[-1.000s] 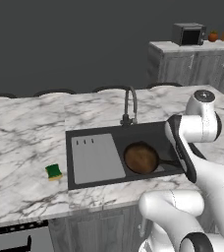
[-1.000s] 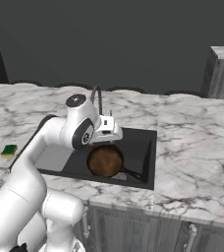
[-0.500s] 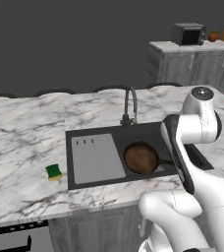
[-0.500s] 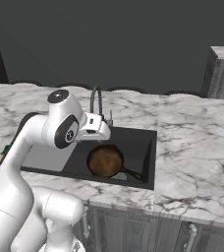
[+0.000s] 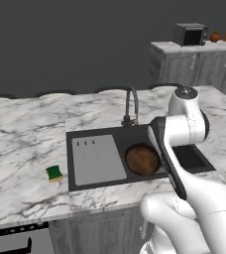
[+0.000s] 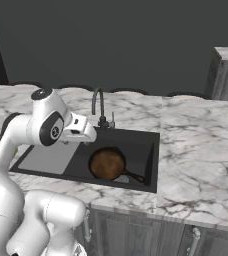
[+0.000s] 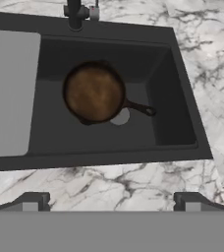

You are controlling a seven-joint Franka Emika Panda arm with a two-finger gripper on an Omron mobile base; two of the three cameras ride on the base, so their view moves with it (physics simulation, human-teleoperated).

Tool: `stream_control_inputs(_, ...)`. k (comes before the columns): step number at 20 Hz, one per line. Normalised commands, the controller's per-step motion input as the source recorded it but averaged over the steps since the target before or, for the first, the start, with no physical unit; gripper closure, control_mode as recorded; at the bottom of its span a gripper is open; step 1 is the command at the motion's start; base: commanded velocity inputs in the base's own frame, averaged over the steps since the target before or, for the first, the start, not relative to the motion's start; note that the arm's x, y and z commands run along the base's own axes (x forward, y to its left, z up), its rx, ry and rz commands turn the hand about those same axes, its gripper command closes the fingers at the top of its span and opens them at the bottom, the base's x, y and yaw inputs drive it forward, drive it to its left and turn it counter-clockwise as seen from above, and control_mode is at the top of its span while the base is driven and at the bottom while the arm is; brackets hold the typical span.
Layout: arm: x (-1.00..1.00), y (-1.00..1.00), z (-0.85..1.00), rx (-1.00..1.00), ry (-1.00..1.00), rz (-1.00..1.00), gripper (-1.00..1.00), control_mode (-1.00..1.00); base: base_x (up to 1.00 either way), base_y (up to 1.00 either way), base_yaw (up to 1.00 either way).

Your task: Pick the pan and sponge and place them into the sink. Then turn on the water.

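The pan (image 7: 94,93) already lay in the sink (image 5: 92,182); the sponge (image 5: 54,172) sat on the surface left of the sink, well apart from the wide-open, empty pincer (image 7: 112,203) above it.

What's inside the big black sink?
The pan lies in the sink basin, its handle pointing away from the grey drainboard. It covers part of the drain, but most of the drain shows. The sponge is outside, on the counter.
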Motion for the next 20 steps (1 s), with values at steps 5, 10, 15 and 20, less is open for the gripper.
stream_control_inputs(5, -0.04, 0.58, -0.38, 0.1, 0.01, 0.0, -1.0, -1.0, 0.0, 0.0, 0.0)
stream_control_inputs(10, 0.0, 0.62, -0.28, 0.06, 0.03, 0.0, -1.0, -1.0, 0.0, 0.0, 0.0)
stream_control_inputs(15, 0.07, 0.62, -0.07, 0.01, 0.0, 0.0, -1.0, -1.0, 0.0, 0.0, 0.0)
stream_control_inputs(20, 0.17, 0.62, 0.06, -0.03, 0.0, 0.0, -1.0, -1.0, 0.0, 0.0, 0.0)
